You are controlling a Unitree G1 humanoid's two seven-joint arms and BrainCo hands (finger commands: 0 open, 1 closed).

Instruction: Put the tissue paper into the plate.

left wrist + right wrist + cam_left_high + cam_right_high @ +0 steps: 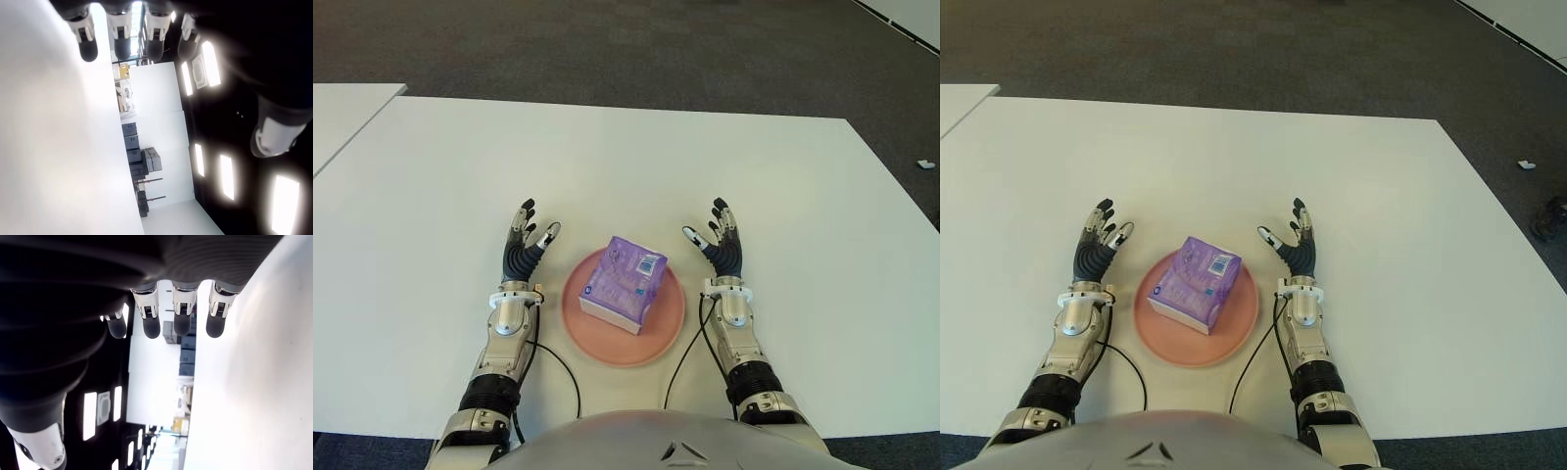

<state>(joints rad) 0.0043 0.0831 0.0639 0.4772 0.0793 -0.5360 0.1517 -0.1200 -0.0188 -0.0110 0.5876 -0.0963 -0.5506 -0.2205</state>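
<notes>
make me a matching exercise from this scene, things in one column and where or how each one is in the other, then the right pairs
Things:
1. tissue paper pack
2. plate
3. left hand
4. right hand

Descriptions:
A. pink and round, on the white table
B. open and empty, on the plate's right side
C. purple, lying in the plate
D. open and empty, on the plate's left side

Pairs: 1-C, 2-A, 3-D, 4-B

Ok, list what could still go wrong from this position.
1. The tissue pack lies askew on the pink plate, one corner near the rim; a nudge might tip it onto the table.
2. The left hand and right hand flank the plate closely with fingers spread, so pulling either arm back carelessly could catch the plate and shift it.
</notes>
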